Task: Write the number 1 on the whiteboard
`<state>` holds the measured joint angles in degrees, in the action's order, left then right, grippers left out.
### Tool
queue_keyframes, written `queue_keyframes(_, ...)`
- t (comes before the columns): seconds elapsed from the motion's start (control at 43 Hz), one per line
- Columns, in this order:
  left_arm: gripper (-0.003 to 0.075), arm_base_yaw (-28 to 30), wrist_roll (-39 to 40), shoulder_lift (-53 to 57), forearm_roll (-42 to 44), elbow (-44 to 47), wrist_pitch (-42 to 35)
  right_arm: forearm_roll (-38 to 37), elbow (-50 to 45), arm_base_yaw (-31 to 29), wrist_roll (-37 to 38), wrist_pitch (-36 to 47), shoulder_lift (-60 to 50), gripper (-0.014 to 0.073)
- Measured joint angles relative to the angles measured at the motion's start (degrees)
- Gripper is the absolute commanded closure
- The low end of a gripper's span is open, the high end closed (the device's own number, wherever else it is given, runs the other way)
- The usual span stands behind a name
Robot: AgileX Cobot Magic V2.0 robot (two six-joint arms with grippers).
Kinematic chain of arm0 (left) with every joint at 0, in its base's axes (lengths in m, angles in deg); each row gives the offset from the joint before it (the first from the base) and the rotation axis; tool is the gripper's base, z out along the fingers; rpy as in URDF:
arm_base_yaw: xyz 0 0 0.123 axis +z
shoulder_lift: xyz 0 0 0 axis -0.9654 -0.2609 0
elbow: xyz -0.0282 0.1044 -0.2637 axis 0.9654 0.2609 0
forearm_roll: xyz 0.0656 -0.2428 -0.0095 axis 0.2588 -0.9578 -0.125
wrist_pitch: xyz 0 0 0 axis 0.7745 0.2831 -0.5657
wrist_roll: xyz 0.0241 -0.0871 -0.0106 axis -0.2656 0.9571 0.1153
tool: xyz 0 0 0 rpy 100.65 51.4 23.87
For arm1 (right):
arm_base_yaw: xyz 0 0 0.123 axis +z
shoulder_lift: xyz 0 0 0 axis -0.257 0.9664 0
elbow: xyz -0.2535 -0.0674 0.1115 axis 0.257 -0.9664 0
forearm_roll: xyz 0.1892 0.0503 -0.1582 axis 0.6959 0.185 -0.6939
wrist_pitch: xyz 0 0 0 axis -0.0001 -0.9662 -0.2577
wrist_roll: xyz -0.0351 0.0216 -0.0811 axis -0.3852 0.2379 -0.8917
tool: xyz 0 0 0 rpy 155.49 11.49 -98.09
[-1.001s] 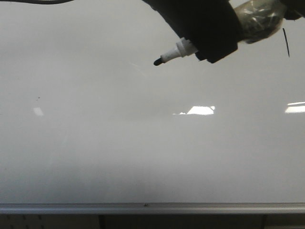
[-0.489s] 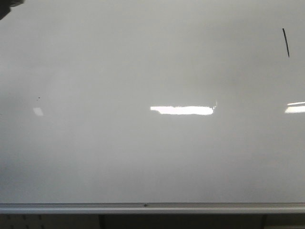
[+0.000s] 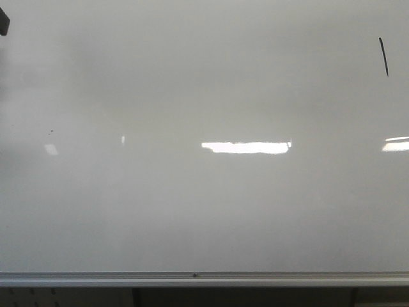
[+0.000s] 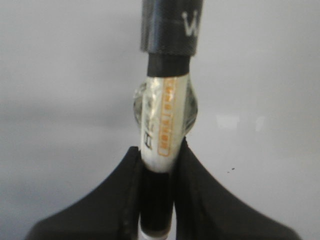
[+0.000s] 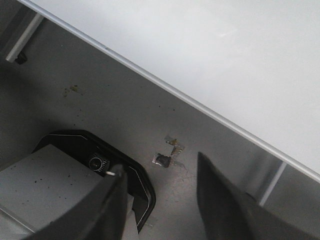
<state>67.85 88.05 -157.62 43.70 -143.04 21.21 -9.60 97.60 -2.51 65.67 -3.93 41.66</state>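
Marker [image 4: 162, 135] clamped in left gripper [image 4: 159, 200]; right gripper [image 5: 162, 200] agape (number 1 [image 3: 383, 56] on whiteboard [image 3: 204, 204]).

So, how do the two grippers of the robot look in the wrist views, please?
The left gripper has matte black fingers that are broad at the base and curve inward to narrow tips. The right gripper also has plain black fingers, smooth and tapered, with a wide gap between them. No cables or printed markings show on either gripper.
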Motion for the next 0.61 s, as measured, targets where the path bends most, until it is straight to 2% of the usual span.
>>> queue_keyframes(0.21, 0.0708, 0.24, 0.0, -5.53, -0.67, 0.0, -4.62, -0.08, 0.0, 0.0, 0.0, 0.25, 0.0, 0.0241)
queue_keyframes(0.303, 0.0684, 0.24, 0.0, -7.14, -0.82, -0.39, -4.93, -0.08, 0.0, 0.0, 0.0, 0.34, 0.0, 0.0241)
queue_keyframes(0.605, 0.0398, 0.24, 0.0, -9.97, -0.96, -2.57, -4.59, -0.21, 0.0, 0.0, 0.0, 0.34, 0.0, 0.0241)
